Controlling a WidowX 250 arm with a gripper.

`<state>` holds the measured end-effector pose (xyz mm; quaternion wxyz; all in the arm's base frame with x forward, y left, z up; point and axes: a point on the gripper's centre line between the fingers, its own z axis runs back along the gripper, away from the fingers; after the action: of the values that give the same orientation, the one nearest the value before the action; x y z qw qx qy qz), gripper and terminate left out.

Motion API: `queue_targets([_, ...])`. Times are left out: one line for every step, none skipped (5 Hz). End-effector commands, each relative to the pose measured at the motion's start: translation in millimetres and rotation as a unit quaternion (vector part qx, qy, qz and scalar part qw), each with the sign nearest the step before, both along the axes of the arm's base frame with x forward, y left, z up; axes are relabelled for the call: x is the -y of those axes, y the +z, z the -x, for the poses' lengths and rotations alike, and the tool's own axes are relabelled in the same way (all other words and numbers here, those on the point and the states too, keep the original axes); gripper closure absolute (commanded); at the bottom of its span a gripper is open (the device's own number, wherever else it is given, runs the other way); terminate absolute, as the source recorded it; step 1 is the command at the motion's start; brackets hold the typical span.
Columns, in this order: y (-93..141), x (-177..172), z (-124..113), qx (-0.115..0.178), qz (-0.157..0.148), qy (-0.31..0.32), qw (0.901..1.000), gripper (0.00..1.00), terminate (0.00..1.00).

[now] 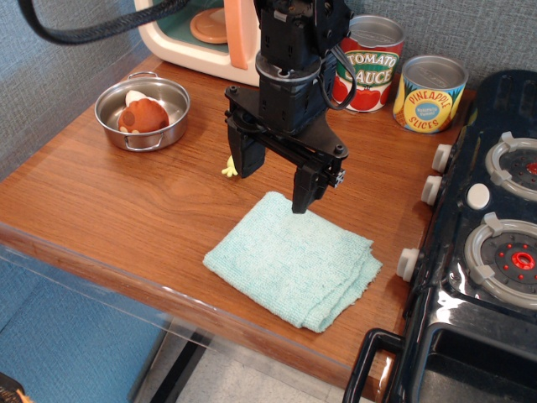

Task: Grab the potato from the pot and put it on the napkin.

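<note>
The potato (143, 115), reddish-brown with a white end piece, lies inside the pot (143, 112), a small shiny steel pan with loop handles at the back left of the wooden table. The napkin (294, 259), a folded light teal cloth, lies at the table's front middle. My gripper (275, 180) is black, open and empty. It hangs over the napkin's far edge, well to the right of the pot, with its right finger tip (300, 203) close above the cloth.
A tomato sauce can (369, 65) and a pineapple slices can (429, 94) stand at the back right. A toy stove (487, 243) fills the right side. A pink and cream toy appliance (201, 34) stands at the back. A yellow-green bit (229, 169) shows behind my left finger.
</note>
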<state>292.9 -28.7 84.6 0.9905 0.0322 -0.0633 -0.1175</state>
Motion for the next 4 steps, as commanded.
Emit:
queue_targets([0, 0, 0, 0.000, 0.000, 0.000, 1.0000, 0.00, 0.00])
queue_targets([2, -27, -15, 0.004, 0.017, 0.047, 0.9988, 0.00, 0.00])
queue_targets([11, -62, -31, 0.017, 0.029, 0.104, 0.9940, 0.00, 0.00])
queue_targets([31, -113, -46, 0.043, 0.022, 0.165, 0.9851, 0.00, 0.00])
